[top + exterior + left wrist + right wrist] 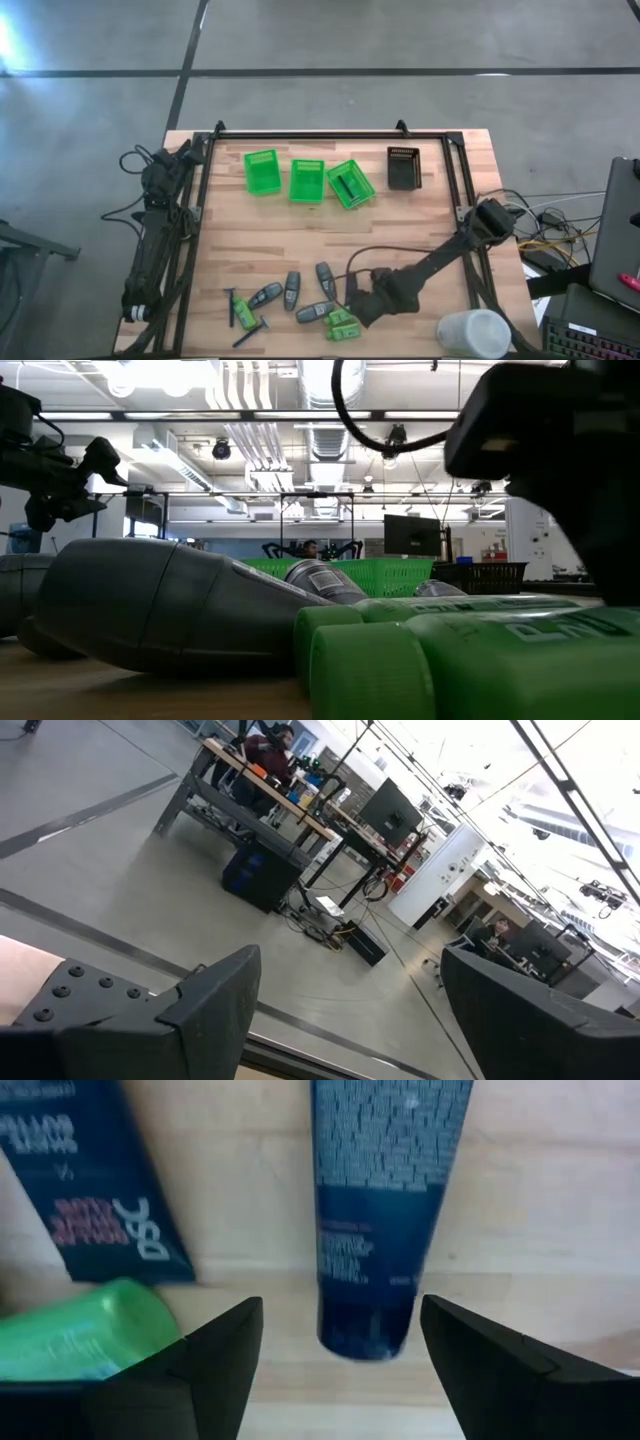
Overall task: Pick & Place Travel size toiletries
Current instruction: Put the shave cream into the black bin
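Observation:
The toiletries lie near the table's near edge: dark grey tubes (291,288), bright green little bottles (340,322) and thin razor sticks (250,332). My right gripper (356,298) hangs low over this cluster. It is open in the right wrist view, where my right gripper (342,1306) has one finger on each side of the end of a dark tube (385,1200) lying flat on the wood. A second tube (100,1190) and a green bottle (80,1335) lie beside it. My left gripper (350,960) is open and parked at the table's left edge, facing the room.
Three green mesh baskets (307,181) and a black basket (405,167) stand in a row toward the far edge. A big white cylinder (472,333) stands at the near right corner. Bare wood lies between the baskets and the toiletries. A black frame (330,135) borders the table.

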Tool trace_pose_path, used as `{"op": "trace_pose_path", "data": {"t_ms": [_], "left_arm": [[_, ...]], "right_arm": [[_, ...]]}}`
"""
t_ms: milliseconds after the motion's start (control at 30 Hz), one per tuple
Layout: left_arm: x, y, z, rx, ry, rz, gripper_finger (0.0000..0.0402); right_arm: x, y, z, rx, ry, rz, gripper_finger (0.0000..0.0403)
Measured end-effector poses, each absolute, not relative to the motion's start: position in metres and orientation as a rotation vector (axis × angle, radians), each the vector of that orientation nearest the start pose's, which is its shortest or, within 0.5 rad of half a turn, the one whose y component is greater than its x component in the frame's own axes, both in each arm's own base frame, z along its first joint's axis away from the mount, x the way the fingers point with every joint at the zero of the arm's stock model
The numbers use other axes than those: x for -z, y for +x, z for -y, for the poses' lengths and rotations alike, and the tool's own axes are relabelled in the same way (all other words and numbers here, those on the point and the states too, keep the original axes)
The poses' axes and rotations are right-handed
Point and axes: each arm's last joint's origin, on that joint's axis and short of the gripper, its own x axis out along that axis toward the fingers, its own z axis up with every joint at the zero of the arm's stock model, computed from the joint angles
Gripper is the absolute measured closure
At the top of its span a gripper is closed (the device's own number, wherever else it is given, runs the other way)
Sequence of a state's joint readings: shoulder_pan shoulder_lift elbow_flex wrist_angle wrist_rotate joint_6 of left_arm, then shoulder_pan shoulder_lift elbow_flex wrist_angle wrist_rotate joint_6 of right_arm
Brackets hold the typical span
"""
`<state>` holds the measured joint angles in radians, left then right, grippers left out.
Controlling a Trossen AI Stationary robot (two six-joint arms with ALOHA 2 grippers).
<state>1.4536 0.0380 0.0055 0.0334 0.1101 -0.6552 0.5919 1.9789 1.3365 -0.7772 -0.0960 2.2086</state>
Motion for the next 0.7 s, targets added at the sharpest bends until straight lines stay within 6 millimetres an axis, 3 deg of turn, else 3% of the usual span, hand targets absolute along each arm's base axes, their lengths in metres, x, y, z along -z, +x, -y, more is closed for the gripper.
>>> {"op": "trace_pose_path", "data": {"t_ms": [400,700], "left_arm": [[-0.165,0.015,-0.099,-1.293,-0.553,0.438,0.0086],[-0.165,0.015,-0.099,-1.293,-0.553,0.438,0.0086]], "right_arm": [[-0.143,0.304,-0.203,1.149,1.371,-1.240,0.0176],[-0.144,0.308,-0.196,1.127,1.354,-1.243,0.0258]]}}
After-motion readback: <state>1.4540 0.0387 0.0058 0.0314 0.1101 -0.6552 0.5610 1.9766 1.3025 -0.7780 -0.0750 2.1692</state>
